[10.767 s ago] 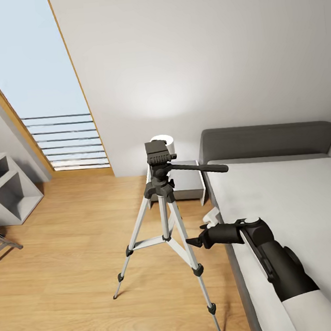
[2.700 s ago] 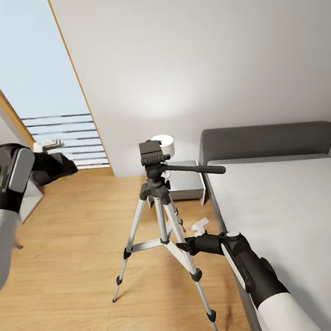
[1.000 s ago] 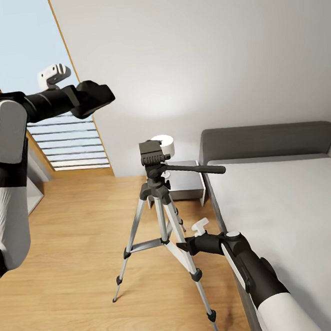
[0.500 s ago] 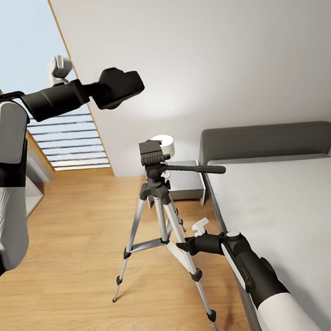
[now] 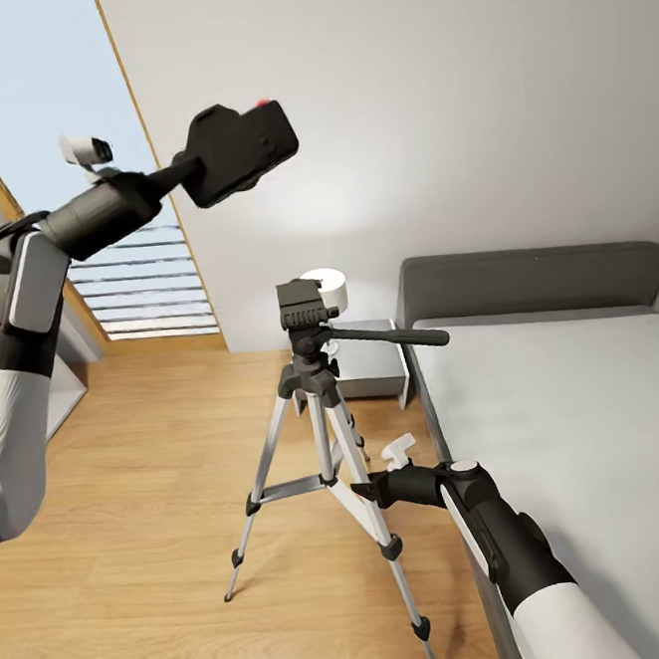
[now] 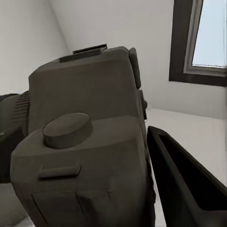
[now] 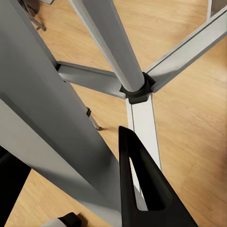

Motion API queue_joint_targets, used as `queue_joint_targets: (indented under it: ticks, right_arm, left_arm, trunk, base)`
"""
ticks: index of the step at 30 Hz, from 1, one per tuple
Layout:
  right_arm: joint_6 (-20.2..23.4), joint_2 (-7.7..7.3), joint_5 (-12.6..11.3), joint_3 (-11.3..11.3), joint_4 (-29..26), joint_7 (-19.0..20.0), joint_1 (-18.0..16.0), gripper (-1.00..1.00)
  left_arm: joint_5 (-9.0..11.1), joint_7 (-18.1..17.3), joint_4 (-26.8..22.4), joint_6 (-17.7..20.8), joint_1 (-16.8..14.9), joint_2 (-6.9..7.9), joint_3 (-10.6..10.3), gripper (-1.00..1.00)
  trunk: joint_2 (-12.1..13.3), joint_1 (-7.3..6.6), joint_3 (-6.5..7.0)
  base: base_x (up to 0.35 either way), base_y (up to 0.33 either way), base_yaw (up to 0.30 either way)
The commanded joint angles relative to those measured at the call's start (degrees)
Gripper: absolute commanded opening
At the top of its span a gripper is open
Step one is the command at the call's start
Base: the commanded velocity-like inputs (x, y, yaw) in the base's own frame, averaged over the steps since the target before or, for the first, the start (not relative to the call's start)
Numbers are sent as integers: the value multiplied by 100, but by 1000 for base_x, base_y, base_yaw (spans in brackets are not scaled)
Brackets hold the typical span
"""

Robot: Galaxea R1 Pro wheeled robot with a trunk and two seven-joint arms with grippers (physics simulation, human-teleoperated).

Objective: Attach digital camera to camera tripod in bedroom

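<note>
The black digital camera (image 5: 239,152) hangs high in the air at upper left, its red button (image 5: 262,104) on top, with my left gripper (image 5: 194,168) shut on it. In the left wrist view the camera (image 6: 85,151) looms close beside one dark finger (image 6: 184,184). The camera tripod (image 5: 308,316) stands on the wood floor below and to the right of the camera, its grey pan head bare and its handle (image 5: 390,338) pointing right. My right gripper (image 5: 368,488) is shut on a silver tripod leg (image 7: 47,123), which lies against a black finger (image 7: 142,189).
The low grey bed (image 5: 576,408) with its headboard (image 5: 535,279) lies right of the tripod. A grey nightstand (image 5: 373,371) with a white lamp (image 5: 328,285) stands behind it. The tall window (image 5: 40,105) is at upper left. Bare floor (image 5: 152,465) lies left of the tripod.
My left arm has risen and swung right, carrying the camera up and turning it so the red button shows. The right arm and tripod have stayed still over the last seconds.
</note>
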Motion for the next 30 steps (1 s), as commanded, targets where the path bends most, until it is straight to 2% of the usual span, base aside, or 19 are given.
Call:
queue_joint_targets:
  ticks: [1,2,3,4,11,14,17,20,23,25,27,30]
  right_arm:
    - [-15,4,111,-10,-7,37,-4,-100]
    - [-14,4,111,-10,-7,37,-4,-100]
    - [-14,4,111,-10,-7,37,-4,-100]
    - [-14,4,111,-10,-7,37,-4,-100]
    - [-12,4,111,-10,-7,37,-4,-100]
    - [-8,4,111,-10,-7,35,-4,-100]
    - [-1,4,111,-10,-7,36,-4,-100]
    - [9,4,111,-10,-7,34,-4,-100]
    - [12,4,111,-10,-7,32,-4,-100]
    - [16,4,111,-10,-7,30,-4,-100]
    - [19,4,111,-10,-7,29,-4,-100]
    - [21,4,112,-10,-7,29,-4,-100]
  left_arm:
    - [58,-155,233,-231,-8,16,-15,-100]
    - [59,-259,427,-453,-8,45,-15,-100]
    - [68,-383,633,-722,-8,141,-15,-100]
    - [74,-414,665,-785,-8,206,-15,-100]
    - [58,-443,753,-886,-8,313,-19,-100]
    - [-66,-458,749,-907,-8,339,-21,-100]
    - [-332,-558,729,-918,-8,346,-24,-100]
    - [-768,-848,716,-931,-8,328,-26,-100]
    - [-1133,-997,709,-992,-8,313,-19,-100]
    - [-1463,-1059,706,-1158,-8,304,-13,-100]
    - [-1655,-1085,705,-1278,-8,301,-10,-100]
    - [-1830,-1100,705,-1362,-8,296,-4,-100]
  trunk:
    - [-12,3,-11]
    - [-12,3,-11]
    - [-12,3,-11]
    - [-12,3,-11]
    - [-12,3,-11]
    - [-12,3,-11]
    - [-12,3,-11]
    - [-12,3,-11]
    - [-12,3,-11]
    - [-12,3,-11]
    - [-12,3,-11]
    - [-12,3,-11]
  base:
    - [61,0,0]
    - [108,0,0]
    - [186,0,0]
    - [134,0,0]
    - [47,0,0]
    - [8,0,0]
    - [3,0,0]
    - [1,0,0]
    - [0,0,0]
    - [0,0,0]
    - [0,0,0]
    - [0,0,0]
